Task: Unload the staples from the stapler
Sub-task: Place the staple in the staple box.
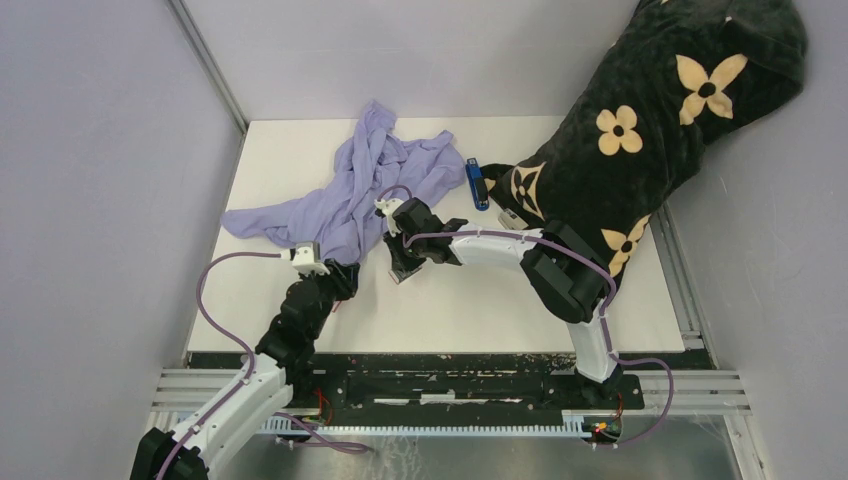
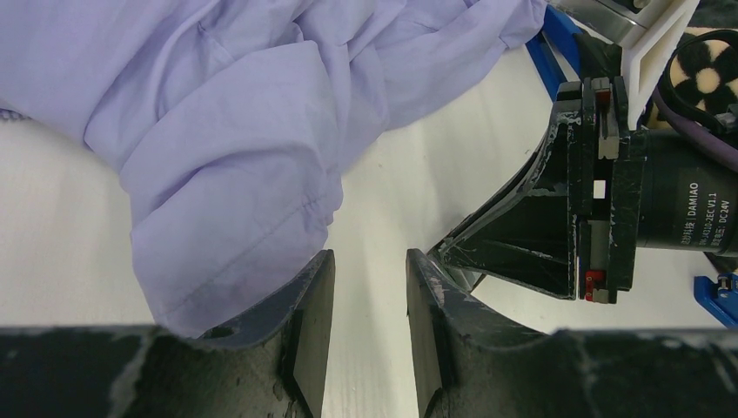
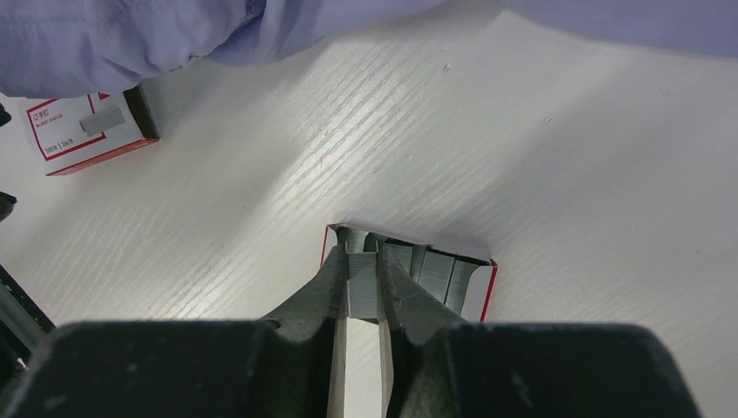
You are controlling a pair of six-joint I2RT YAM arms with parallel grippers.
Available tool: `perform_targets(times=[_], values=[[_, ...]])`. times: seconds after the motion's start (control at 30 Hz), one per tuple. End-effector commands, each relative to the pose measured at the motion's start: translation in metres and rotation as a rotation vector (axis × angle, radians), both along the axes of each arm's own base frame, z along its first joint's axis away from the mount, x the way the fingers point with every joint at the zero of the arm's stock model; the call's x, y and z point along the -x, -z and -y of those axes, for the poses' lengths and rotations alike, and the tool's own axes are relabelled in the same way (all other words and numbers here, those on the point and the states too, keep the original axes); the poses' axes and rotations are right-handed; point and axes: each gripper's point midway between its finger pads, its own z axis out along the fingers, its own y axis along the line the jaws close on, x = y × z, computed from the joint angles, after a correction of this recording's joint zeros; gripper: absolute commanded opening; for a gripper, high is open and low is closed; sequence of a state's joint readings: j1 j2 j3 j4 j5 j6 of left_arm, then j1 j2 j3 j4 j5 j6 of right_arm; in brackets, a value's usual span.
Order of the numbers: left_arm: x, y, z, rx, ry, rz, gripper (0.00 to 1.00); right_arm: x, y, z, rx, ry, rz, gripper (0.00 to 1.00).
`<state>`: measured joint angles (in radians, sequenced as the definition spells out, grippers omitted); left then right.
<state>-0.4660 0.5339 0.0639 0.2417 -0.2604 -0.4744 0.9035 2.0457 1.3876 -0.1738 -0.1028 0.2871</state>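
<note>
The blue stapler lies at the back of the white table, beside the purple cloth; a blue edge of the stapler shows in the left wrist view. My right gripper is shut on one ribbed grey strip of staples, held over a small open red-and-white box tray with several more strips inside. From above, the right gripper points down at mid-table. My left gripper stands open just to its left with only bare table between its fingers.
A crumpled purple cloth covers the back left of the table and reaches the left gripper. A black flowered plush fills the back right. A second red-and-white box piece lies by the cloth's edge.
</note>
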Motion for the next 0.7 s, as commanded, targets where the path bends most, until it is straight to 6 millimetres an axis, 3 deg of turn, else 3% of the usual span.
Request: perform_targets(times=[0.0, 0.67], values=[[-0.0042, -0.0137, 0.0010, 0.048, -0.012, 0.049, 0.43, -0.0088, -0.0173, -0.0137, -0.034, -0.006, 0.050, 0.18], [-0.0038, -0.0128, 0.0006, 0.048, -0.012, 0.049, 0.43, -0.0039, -0.0147, -0.0150, -0.029, -0.025, 0.034, 0.22]])
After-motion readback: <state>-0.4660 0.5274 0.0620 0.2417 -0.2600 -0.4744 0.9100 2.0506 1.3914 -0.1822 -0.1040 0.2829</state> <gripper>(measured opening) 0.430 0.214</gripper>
